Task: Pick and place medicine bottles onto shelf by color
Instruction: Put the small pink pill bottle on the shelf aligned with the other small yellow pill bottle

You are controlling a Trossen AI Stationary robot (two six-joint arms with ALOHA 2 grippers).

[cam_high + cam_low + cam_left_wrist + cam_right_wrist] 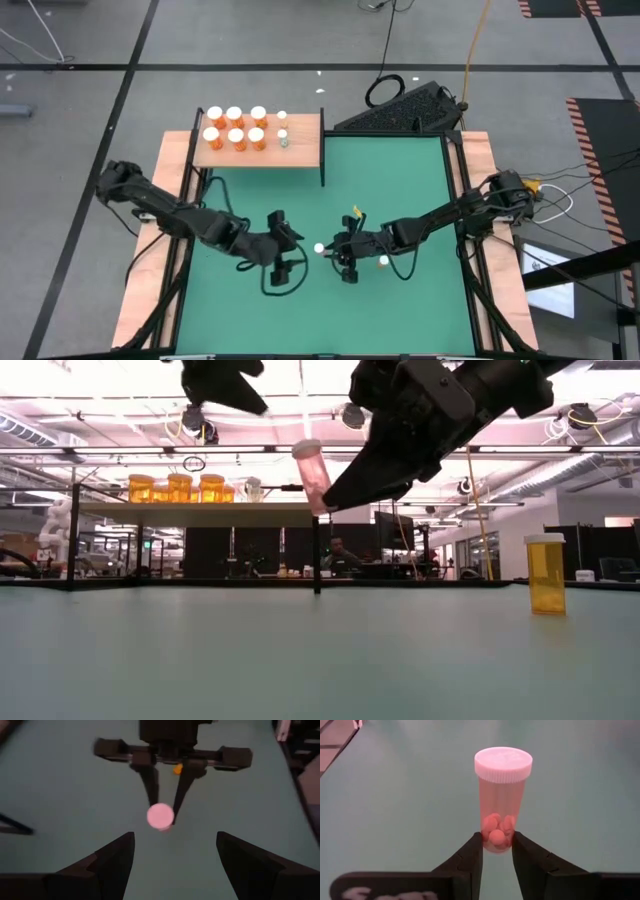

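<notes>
My right gripper (pixel 335 248) is shut on a small pink see-through bottle (pixel 500 805) with a white cap, held above the middle of the green mat (pixel 400 310). My left gripper (pixel 292 252) is open and empty just to its left, facing it; its fingers (pixel 120 855) stand short of the bottle (pixel 160 816). An orange bottle (pixel 545 573) stands upright on the mat to the right of my right gripper and also shows in the high view (pixel 383 261). Six orange bottles (pixel 235 127) and two small ones (pixel 282 128) stand on the shelf (pixel 300 150) at the far left. My right gripper pinches the pink bottle's bottom end (pixel 496 842) between its two fingertips. The fingers (pixel 345 485) come from the table's right, slanting down. The bottle (pixel 312 475) stands nearly upright past the fingertips, cap up and slightly tilted, lifted clear of the mat.
A black post (pixel 321 160) stands at the shelf's near right corner. A black keyboard (pixel 400 110) lies beyond the mat's far edge. A small yellow and black piece sticks out from the far side of my right gripper. The mat's near half is bare.
</notes>
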